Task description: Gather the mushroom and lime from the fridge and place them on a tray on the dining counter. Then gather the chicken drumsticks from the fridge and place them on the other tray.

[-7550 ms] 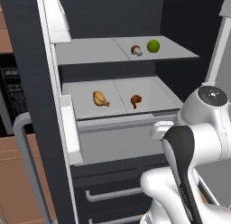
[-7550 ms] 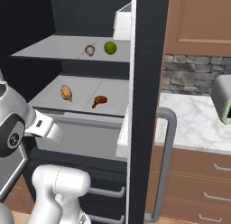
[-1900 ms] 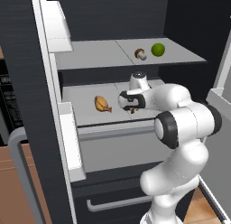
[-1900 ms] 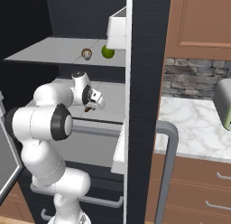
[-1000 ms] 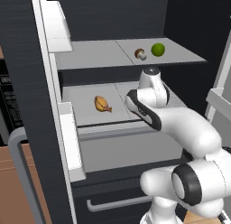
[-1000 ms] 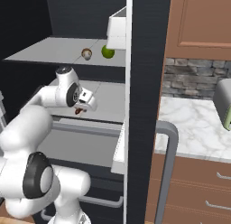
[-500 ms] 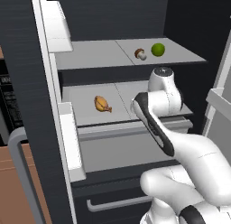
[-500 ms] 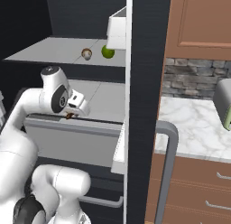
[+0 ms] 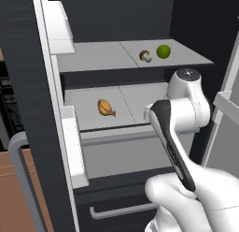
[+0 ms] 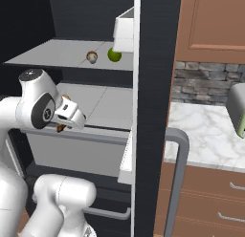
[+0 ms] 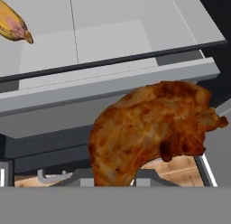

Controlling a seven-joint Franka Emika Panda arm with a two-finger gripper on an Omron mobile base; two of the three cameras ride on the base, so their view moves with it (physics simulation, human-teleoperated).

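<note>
Drumstick (image 11: 149, 128) clamped in gripper (image 10: 61, 128), off shelf.

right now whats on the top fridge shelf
The top shelf holds a mushroom and a lime side by side near its right end. From the right base view, the door bin partly covers the lime.

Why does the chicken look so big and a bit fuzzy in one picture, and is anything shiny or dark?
In the hand view the drumstick is right at the camera, so it looms large and soft-edged. In the left base view the fridge's back wall is in deep shadow. In the right base view the lime looks evenly lit, without glare.
</note>
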